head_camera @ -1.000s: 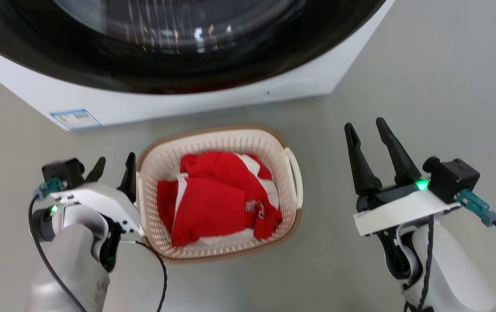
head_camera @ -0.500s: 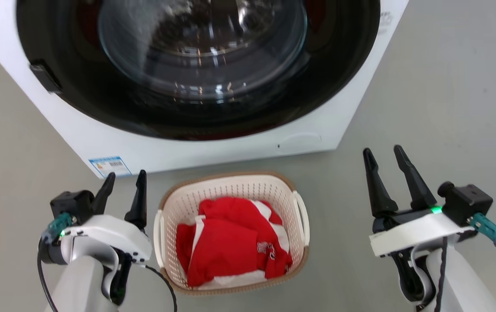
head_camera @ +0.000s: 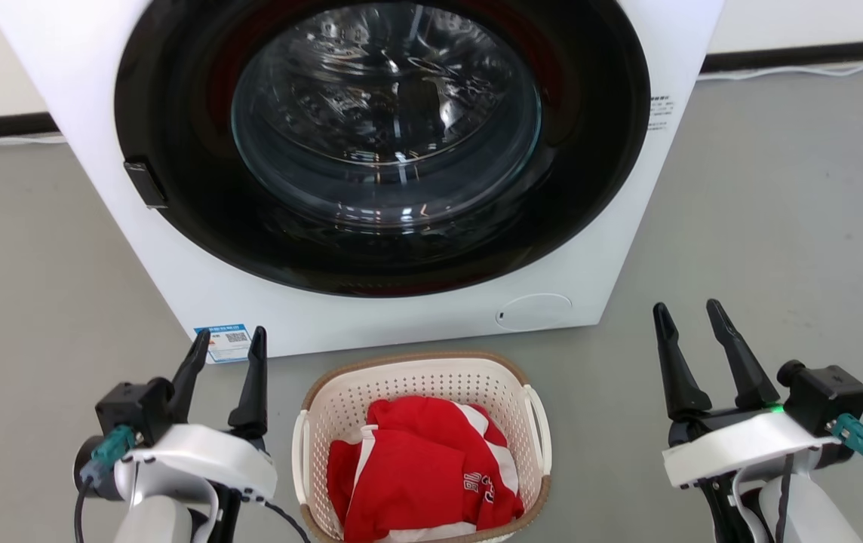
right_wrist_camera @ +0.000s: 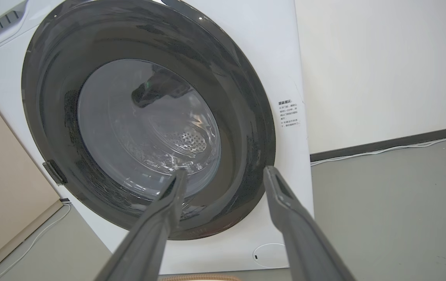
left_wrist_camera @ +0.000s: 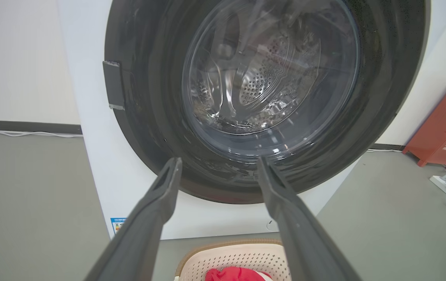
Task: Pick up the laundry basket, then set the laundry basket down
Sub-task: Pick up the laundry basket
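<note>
the laundry basket (head_camera: 416,381) lies at 4 o'clock from the left end effector (head_camera: 229,335) and 8 o'clock from the right end effector (head_camera: 686,309); both gape wide, empty.

left pincer (head_camera: 229,332) and right pincer (head_camera: 685,305): black tapered fingers (head_camera: 679,369) on white shells (head_camera: 733,449), each with a black camera block (head_camera: 824,396) and teal plug (head_camera: 858,439); green light (head_camera: 777,409) on the right.
</note>
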Tool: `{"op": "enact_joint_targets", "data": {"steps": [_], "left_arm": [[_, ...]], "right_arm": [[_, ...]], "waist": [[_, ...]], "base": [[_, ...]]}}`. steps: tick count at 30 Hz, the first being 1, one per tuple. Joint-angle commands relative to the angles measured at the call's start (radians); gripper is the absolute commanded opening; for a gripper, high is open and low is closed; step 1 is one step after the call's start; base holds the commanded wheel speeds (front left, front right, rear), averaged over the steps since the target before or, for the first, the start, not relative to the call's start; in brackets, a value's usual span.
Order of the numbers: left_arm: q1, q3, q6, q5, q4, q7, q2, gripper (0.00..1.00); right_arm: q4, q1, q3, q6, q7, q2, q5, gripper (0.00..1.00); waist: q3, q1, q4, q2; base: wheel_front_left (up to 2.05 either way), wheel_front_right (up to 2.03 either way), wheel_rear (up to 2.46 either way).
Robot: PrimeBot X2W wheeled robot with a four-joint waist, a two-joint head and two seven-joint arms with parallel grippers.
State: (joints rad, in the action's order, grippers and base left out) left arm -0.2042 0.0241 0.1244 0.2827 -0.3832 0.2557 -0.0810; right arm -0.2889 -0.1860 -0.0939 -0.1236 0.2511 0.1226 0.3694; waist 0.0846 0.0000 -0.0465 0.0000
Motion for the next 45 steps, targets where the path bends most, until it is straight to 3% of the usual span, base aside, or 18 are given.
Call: {"op": "enact_joint_targets", "data": {"steps": [1,13,36,45], "left_arm": [[-0.002,-0.035,0.0,-0.015,0.043,0.006,-0.007,1.0],[0.056,-0.053,-0.002,-0.037,0.113,0.006,0.018,1.0],[0.059,-0.059,-0.002,-0.04,0.113,0.006,0.029,1.0],[0.021,-0.067,0.0,-0.006,0.084,0.006,0.03,1.0]], "right_arm": [[0.028,-0.003,-0.015,-0.007,0.011,0.009,-0.019,1.0],[0.026,0.023,0.006,-0.007,0.011,0.007,-0.036,1.0],[0.025,0.017,-0.001,-0.007,0.011,0.016,-0.032,1.0],[0.021,-0.001,-0.008,-0.007,0.011,0.025,-0.022,1.0]], "waist": [[-0.008,0.0,0.005,0.0],[-0.022,0.0,0.018,0.0],[-0.013,0.0,0.012,0.0],[0.052,0.0,0.013,0.0]], "base": [[0.0,0.0,0.0],[0.0,0.0,0.0],[0.0,0.0,0.0],[0.0,0.0,0.0]]}}
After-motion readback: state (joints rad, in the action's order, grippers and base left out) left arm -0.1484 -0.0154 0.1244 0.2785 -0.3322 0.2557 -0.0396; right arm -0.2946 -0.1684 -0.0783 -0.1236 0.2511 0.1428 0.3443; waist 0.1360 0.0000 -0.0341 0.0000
